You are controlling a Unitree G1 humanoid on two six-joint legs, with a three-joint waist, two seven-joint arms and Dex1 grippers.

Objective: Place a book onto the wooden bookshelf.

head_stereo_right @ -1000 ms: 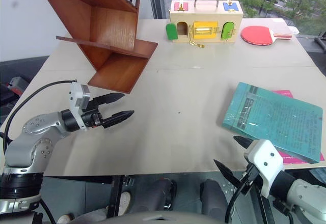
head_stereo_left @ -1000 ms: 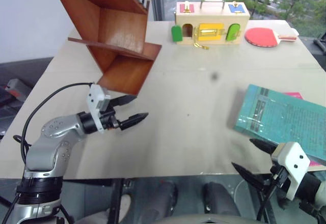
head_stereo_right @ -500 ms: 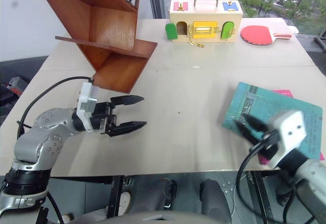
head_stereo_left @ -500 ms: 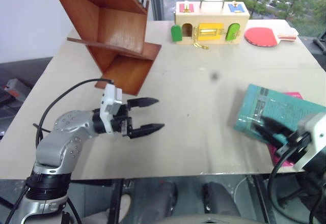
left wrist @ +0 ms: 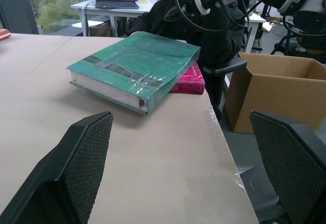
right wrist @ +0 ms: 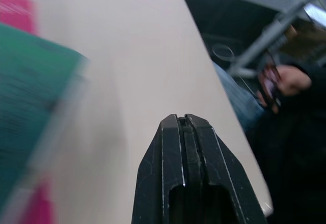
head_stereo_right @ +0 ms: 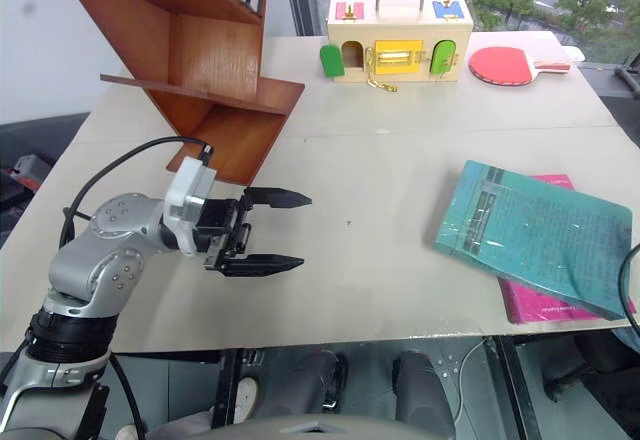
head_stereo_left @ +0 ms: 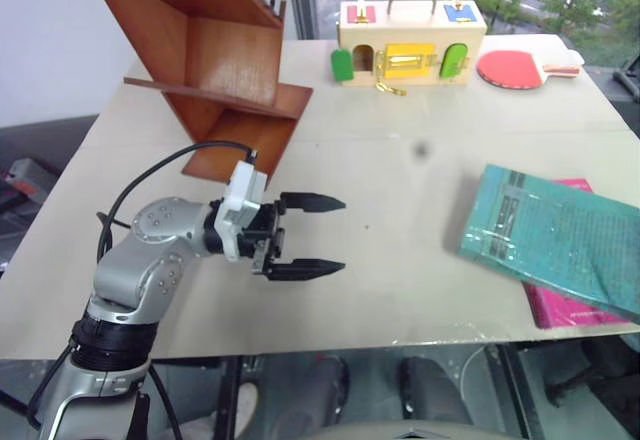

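Head view: book (head_stereo_left: pixel 553 237) (untouched) right of left tool (head_stereo_left: pixel 325 235).

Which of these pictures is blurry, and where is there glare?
Right wrist view: the teal-green paperback book smears with motion blur, while the shut fingers stay crisp. Left wrist view: sharp, with glare streaks on the book's glossy cover. Eye views: sharp.

The table (head_stereo_left: pixel 400 230) carries the wooden bookshelf (head_stereo_left: pixel 220 70), toy box (head_stereo_left: pixel 410 42), paddle (head_stereo_left: pixel 520 67) and pink book (head_stereo_left: pixel 565 305).
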